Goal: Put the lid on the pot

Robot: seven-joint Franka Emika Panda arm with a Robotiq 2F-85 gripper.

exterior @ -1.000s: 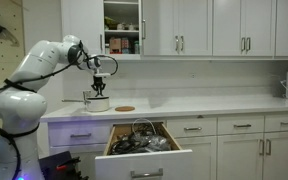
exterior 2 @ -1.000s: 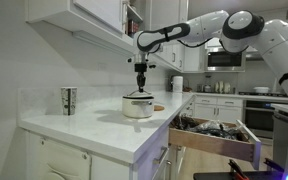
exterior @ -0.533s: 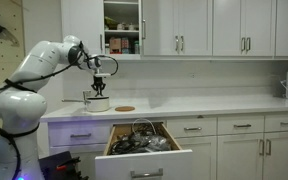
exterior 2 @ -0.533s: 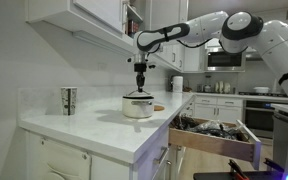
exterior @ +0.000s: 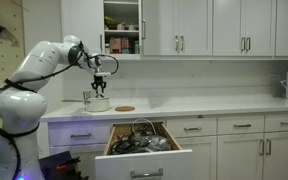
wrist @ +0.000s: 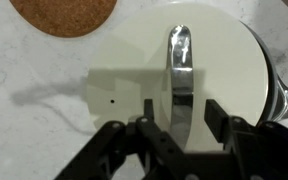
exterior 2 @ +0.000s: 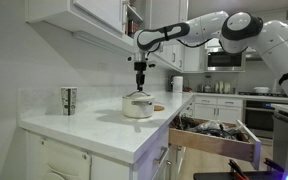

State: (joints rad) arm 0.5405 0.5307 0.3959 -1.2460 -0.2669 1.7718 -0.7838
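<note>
The pale round lid (wrist: pixel 134 70) lies on the pot, with its shiny arched handle running between my jaws. The pot's silvery rim (wrist: pixel 275 95) peeks out at the right edge. In both exterior views the pot (exterior: pixel 97 103) (exterior 2: pixel 137 106) stands on the white counter with the lid on it. My gripper (wrist: pixel 181 118) is open, one finger on each side of the lid's handle and not touching it. It hangs straight down just over the pot (exterior: pixel 100 88) (exterior 2: pixel 140 86).
A flat brown cork disc (wrist: pixel 64 15) (exterior: pixel 125 108) lies beside the pot. A metal cup (exterior 2: pixel 69 100) stands further along the counter. A drawer full of utensils (exterior: pixel 144 150) (exterior 2: pixel 219 135) stands open below. An open cupboard (exterior: pixel 122 25) is overhead.
</note>
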